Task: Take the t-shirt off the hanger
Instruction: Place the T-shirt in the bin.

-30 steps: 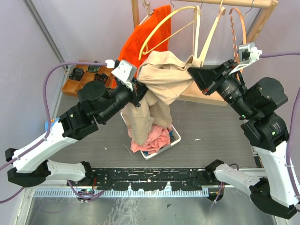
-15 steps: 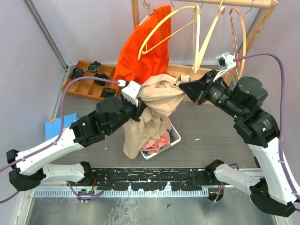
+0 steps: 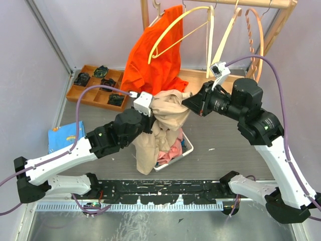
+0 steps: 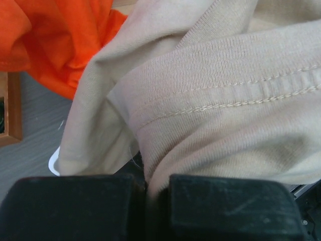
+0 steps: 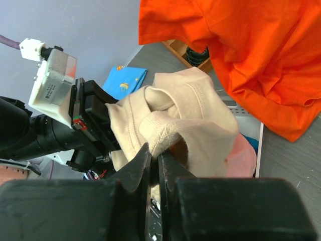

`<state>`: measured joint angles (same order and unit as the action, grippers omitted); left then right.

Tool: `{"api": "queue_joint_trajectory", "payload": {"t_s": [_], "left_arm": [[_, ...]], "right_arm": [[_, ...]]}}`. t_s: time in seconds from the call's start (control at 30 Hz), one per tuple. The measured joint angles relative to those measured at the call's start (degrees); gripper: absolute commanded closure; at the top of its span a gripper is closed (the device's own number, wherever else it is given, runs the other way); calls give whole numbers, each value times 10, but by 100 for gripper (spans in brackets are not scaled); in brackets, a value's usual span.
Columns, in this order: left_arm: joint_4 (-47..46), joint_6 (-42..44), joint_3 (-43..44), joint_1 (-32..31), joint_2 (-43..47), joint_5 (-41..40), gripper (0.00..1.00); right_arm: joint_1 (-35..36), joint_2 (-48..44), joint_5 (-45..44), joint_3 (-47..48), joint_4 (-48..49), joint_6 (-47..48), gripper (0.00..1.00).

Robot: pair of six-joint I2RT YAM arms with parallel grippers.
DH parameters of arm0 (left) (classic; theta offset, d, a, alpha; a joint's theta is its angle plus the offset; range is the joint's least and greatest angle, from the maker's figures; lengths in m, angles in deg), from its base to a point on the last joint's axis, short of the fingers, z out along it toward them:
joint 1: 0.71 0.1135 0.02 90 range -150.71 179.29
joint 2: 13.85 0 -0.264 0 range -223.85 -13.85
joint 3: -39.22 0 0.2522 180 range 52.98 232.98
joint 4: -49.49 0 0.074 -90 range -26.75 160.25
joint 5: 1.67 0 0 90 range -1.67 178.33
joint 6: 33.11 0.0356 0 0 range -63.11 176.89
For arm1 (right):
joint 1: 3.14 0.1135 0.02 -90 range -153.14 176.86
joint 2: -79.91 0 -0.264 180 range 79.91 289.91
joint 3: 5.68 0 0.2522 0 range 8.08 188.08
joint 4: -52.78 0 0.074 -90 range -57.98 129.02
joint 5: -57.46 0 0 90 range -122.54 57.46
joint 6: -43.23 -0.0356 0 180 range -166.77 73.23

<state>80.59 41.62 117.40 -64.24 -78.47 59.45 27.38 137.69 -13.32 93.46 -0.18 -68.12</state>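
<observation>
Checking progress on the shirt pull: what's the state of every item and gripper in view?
Beige t-shirt: off the rack, bunched between both grippers, tail hanging over the basket.
Left gripper: shut on the beige t-shirt.
Right gripper: shut on the beige t-shirt.
Orange t-shirt: hanging on the rack.
Pale hanger: bare, on the rack.
Basket: holding pink clothes.

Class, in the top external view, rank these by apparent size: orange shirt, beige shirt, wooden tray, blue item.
Largest: orange shirt and beige shirt, too alike to rank, since the beige one is bunched.
Next: wooden tray.
Smallest: blue item.
</observation>
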Motion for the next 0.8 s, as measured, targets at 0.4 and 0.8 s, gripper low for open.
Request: {"api": "queue_joint_trajectory", "payload": {"t_s": [0.4, 0.8], "left_arm": [[18, -87, -52, 0, -17, -16, 100], [-5, -130, -98, 0, -50, -14, 100]], "right_arm": [[0, 26, 26, -17, -8, 2, 99], [18, 69, 14, -51, -32, 5, 99]]}}
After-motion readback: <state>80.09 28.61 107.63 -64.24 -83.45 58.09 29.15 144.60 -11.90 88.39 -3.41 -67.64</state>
